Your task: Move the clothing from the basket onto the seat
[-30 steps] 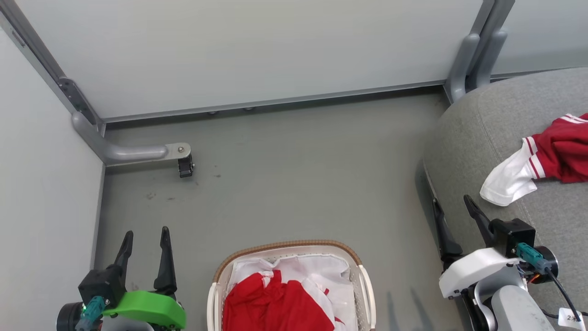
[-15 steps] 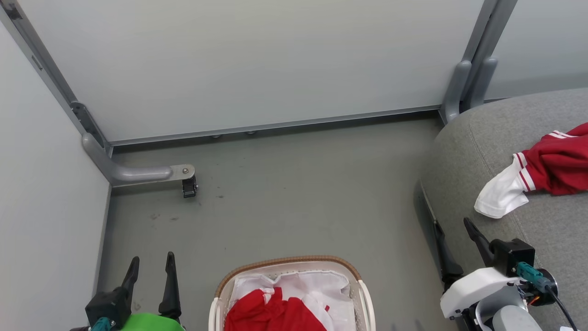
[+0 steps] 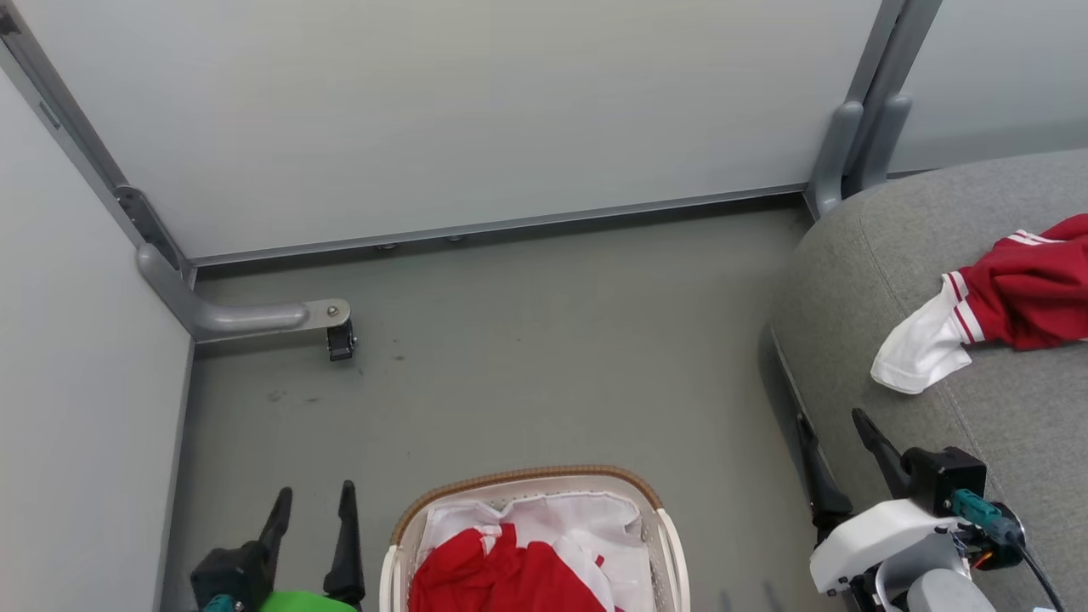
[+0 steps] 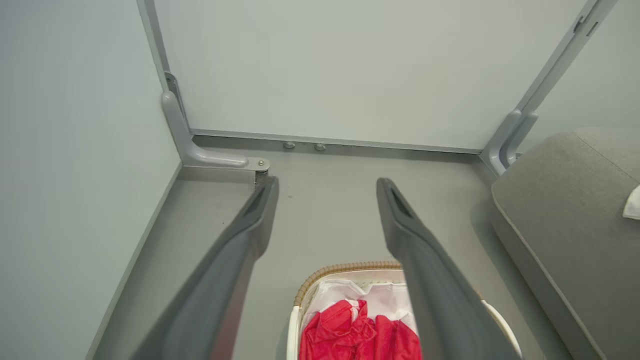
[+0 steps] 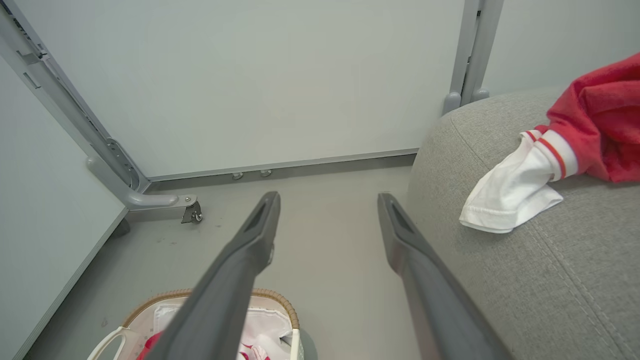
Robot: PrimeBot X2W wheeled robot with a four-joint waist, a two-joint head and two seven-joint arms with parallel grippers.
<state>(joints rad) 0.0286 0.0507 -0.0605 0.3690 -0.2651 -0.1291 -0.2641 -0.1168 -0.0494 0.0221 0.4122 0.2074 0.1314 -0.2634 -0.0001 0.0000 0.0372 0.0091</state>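
Clothing in the basket and on the seat (red, white-striped)

Basket: near half cut off by head view's bottom edge; far rim, parts of side rims, liner and clothing show. Red clothing inside runs off same edge; number of pieces cannot be told. Garment on seat leaves right edge, full shape unknown. Seat cut at right and near sides. Left claw: body below frame, just fingers and a sliver of green cover showing. Left wrist view: one finger hides basket's right rim. Right wrist view: one finger covers basket's middle.
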